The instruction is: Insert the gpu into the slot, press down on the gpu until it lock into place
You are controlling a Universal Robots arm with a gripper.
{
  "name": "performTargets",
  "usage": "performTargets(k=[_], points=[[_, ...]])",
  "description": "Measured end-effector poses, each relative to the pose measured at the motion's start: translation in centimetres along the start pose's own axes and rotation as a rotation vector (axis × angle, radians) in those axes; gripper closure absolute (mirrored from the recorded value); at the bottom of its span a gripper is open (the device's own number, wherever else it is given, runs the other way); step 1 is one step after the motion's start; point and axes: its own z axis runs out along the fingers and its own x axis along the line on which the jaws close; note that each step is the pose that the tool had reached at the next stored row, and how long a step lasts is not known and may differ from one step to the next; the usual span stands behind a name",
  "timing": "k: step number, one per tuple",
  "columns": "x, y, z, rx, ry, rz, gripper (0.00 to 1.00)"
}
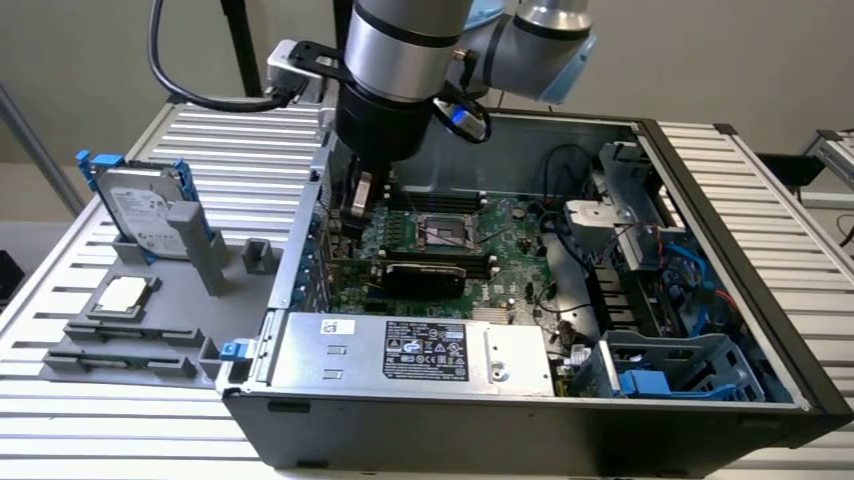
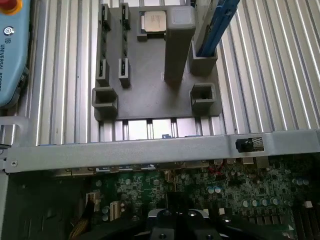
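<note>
While our arm reaches down into the open case (image 1: 694,330), we have the gpu (image 1: 424,272) standing on edge across the board (image 1: 514,225), between the CPU socket (image 1: 443,232) and the silver power supply (image 1: 414,352). It appears to sit where the slot runs, though the slot itself is hidden under it, so we cannot tell how deep it sits. Our gripper (image 1: 358,205) hangs near the card's end at the exterior view's left, jaws closed with nothing between them; we judge closed jaws suit pushing down on the card's top edge better than pinching it. Outside the case, a grey tray (image 1: 127,345) on the table (image 1: 747,180) carries a CPU chip (image 1: 123,294) and a drive (image 1: 138,212).
</note>
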Motion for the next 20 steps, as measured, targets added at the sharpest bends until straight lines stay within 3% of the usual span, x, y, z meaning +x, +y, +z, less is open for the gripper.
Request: performTargets(k=[13,14,15,16,18,20], points=[[-0.02,-0.27,-0.05,0.2362,-0.0177,-0.022,0.89],[-0.01,-0.33,-0.07,0.2514,-0.0188,-0.023,0.89],[-0.01,-0.42,-0.09,0.2619,-0.0196,-0.024,0.89],[-0.01,-0.47,-0.1,0.2635,-0.0197,-0.025,0.89],[0.0,-0.47,-0.1,0.2587,-0.0192,-0.025,0.89],[0.0,-0.47,-0.1,0.2586,-0.0192,-0.025,0.89]])
